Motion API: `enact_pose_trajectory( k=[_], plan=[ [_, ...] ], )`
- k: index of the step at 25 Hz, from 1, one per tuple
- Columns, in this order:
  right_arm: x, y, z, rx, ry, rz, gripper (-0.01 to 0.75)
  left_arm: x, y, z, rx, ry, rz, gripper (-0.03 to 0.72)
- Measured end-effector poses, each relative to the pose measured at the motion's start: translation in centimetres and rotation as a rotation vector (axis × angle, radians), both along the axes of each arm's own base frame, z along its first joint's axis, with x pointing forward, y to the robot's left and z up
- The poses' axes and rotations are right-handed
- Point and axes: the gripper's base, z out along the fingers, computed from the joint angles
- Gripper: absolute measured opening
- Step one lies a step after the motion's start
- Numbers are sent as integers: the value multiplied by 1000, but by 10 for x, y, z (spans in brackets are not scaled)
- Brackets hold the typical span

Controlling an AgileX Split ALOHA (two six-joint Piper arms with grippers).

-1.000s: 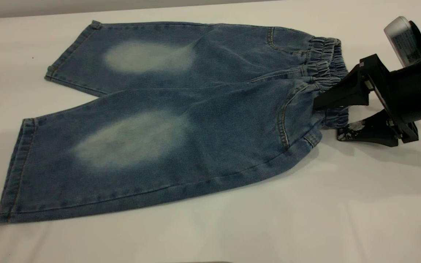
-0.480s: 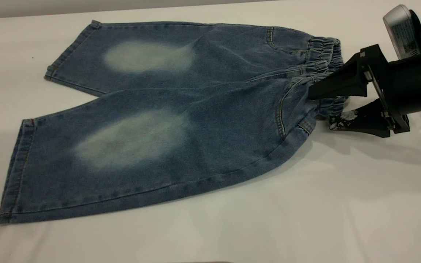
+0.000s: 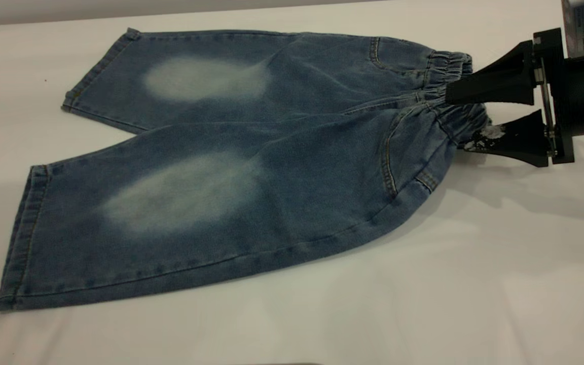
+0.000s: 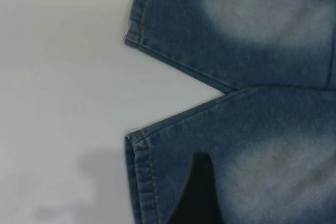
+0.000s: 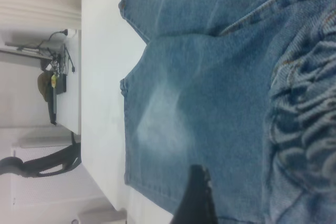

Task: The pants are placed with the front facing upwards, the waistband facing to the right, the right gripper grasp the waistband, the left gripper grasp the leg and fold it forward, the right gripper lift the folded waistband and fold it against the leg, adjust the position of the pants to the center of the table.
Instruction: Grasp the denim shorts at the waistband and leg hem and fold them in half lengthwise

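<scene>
The pants (image 3: pixel 231 167) lie flat, front up, on the white counter (image 3: pixel 474 284), legs spread toward the exterior view's left, waistband (image 3: pixel 451 96) at the right end. Near leg reaches toward the front left; the far leg angles off toward the back left, and a wedge of bare counter shows between the two hems. A pale faded oval shows on each leg.

The right gripper (image 3: pixel 458 119) comes in from the right edge of the exterior view, held nearly level and low over the counter, fingers pointing left at the waistband. Its fingers are apart, one above the other: the upper finger's tip lies on top of the gathered band, and the lower finger with the whitish scuffs sits at the band's edge, close to the counter. The near part of the waistband sits between them, bunched and a little raised. Not closed on the fabric yet. The right wrist view shows the ruched waistband close up with one dark finger (image 5: pixel 197 198) against the denim.

The left gripper is seen only in the left wrist view, as one dark finger (image 4: pixel 197 192) over the near leg, just inside its hem. Whether its fingers are apart or together cannot be told.
</scene>
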Motion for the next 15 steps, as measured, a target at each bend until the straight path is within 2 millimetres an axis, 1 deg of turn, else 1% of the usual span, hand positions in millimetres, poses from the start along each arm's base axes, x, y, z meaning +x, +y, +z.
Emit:
enact_pose_trajectory(
  k=[2, 5, 6, 8, 10, 12, 13, 14, 15],
  plan=[
    [-1, -1, -3, -36, 17, 4, 537, 0, 0, 0, 0, 0, 0, 587],
    [-2, -6, -13, -138, 82, -13, 529, 0, 0, 0, 0, 0, 0, 587],
    [-3, -7, -15, -157, 95, -20, 519, 0, 0, 0, 0, 0, 0, 587],
    [-3, -9, -17, -189, 110, -30, 475, 0, 0, 0, 0, 0, 0, 587],
    [-3, -10, -18, -202, 116, -35, 387, 0, 0, 0, 0, 0, 0, 587],
    [-3, -10, -19, -206, 117, -36, 269, 0, 0, 0, 0, 0, 0, 587],
    [-3, -10, -19, -206, 117, -36, 182, 0, 0, 0, 0, 1, 0, 587],
    [-3, -10, -19, -206, 117, -36, 120, -1, 0, -1, 1, 8, 0, 587],
    [-3, -10, -19, -206, 119, -37, 78, -1, 0, -1, 2, 22, -1, 587]
  ],
)
